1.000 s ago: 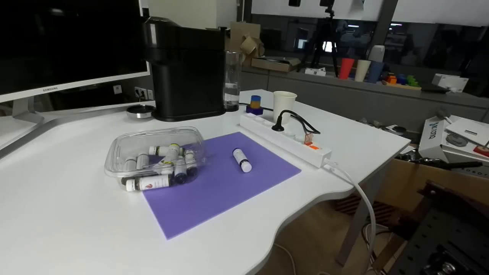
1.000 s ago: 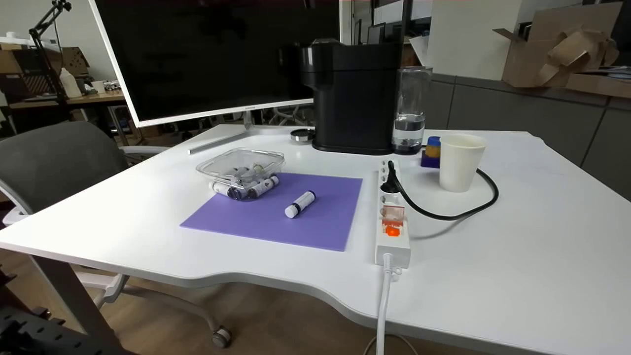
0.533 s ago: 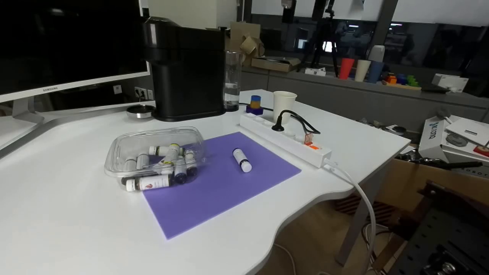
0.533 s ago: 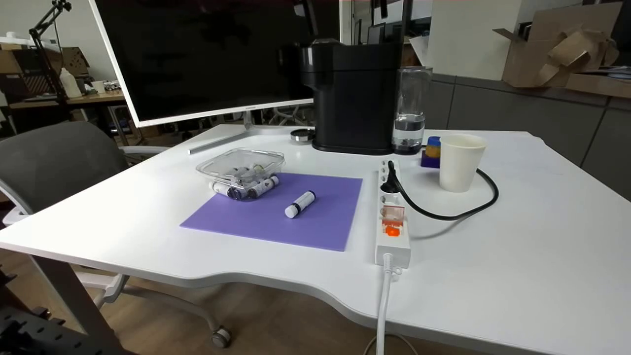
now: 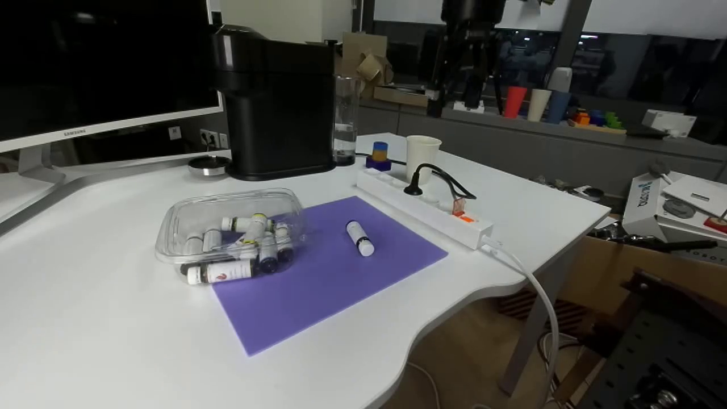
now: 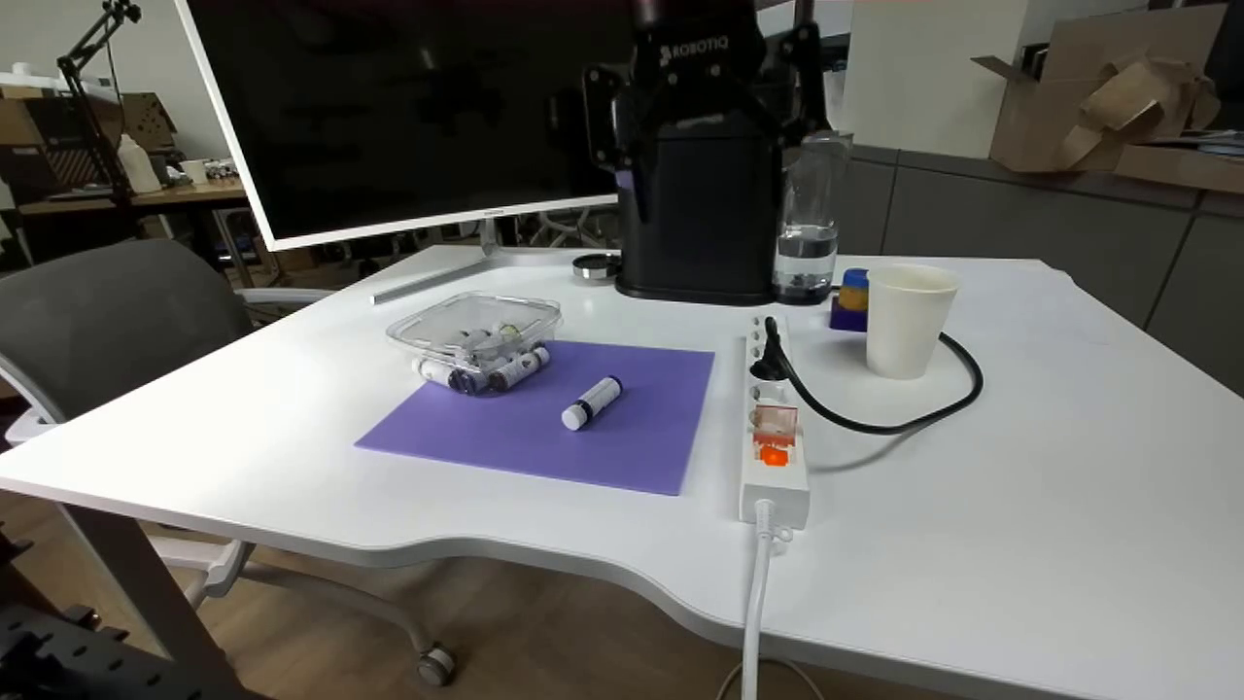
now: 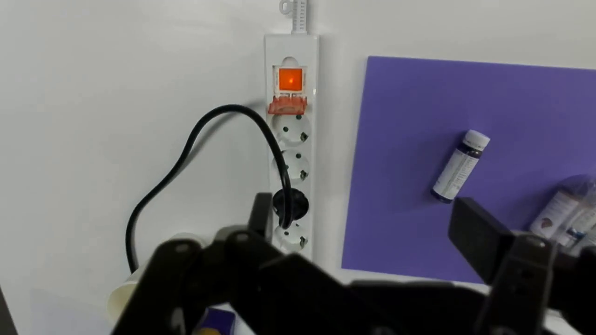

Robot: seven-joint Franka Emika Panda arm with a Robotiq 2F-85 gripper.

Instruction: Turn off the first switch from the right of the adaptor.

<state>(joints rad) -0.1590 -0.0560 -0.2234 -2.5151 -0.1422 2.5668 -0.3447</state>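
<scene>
The adaptor point(image 7: 305, 144) is a long white power strip lying on the white table. It also shows in both exterior views point(image 5: 420, 208) point(image 6: 775, 498). Its orange-red switch point(image 7: 290, 79) sits near the cord end and looks lit; it also shows in both exterior views point(image 5: 466, 218) point(image 6: 774, 456). A clear red cover point(image 7: 287, 106) stands flipped open beside the switch. A black plug point(image 7: 300, 204) sits in one socket. My gripper point(image 7: 365, 223) is open and empty, high above the table, fingers pointing down; it also shows in both exterior views point(image 5: 454, 102) point(image 6: 709, 190).
A purple mat point(image 7: 400, 153) with a small white-capped bottle point(image 7: 456, 172) lies beside the adaptor. A clear box of bottles point(image 6: 476, 321), a paper cup point(image 6: 904, 321), stacked blocks point(image 6: 850, 301), a black coffee machine point(image 5: 278, 108) and a monitor point(image 6: 418, 117) stand around.
My gripper has come down into both exterior views from the top edge, and its fingers now show fully. The adaptor and the other things on the table have not moved.
</scene>
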